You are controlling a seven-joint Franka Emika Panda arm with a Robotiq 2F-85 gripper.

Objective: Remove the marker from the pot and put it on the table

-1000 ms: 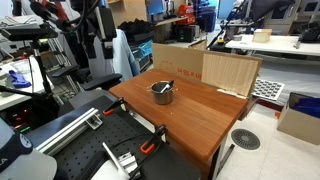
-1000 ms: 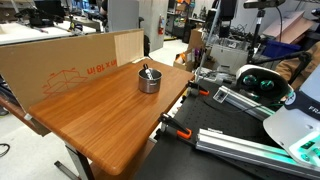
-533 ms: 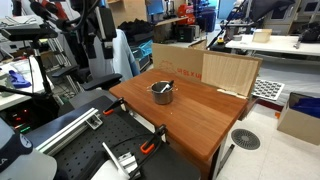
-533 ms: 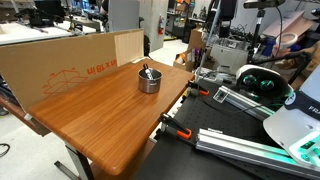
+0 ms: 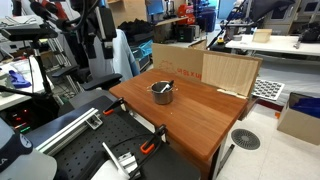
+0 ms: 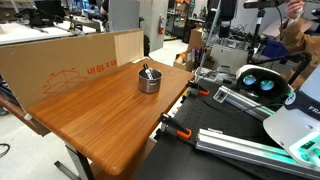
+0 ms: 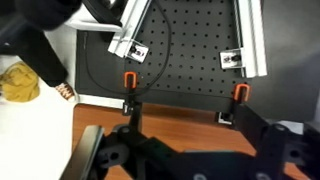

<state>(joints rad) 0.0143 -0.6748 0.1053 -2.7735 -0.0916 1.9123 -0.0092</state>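
The small silver-grey pot [image 5: 162, 93] stands on the reddish-brown table [image 5: 200, 118], toward its back. The black marker [image 5: 165, 86] leans inside the pot with its end above the rim. Pot [image 6: 148, 81], marker [image 6: 146, 71] and table [image 6: 100, 125] show in both exterior views. My gripper [image 5: 103, 42] hangs high, off the table's near edge and well away from the pot; it also shows in an exterior view [image 6: 215, 22]. In the wrist view the gripper [image 7: 190, 128] has its dark fingers spread wide over the table's edge [image 7: 180, 118] with nothing between them. The pot is out of the wrist view.
Upright cardboard and plywood boards [image 5: 230, 70] [image 6: 70, 62] line the table's back. Orange clamps [image 7: 130, 82] [image 7: 239, 93] sit at the edge of a black perforated board [image 7: 190, 50] with aluminium rails [image 7: 130, 30]. A round grey floor disc [image 5: 245, 139] lies beyond the table.
The arm, pot and marker have not moved. Only a person in the background of an exterior view has shifted.
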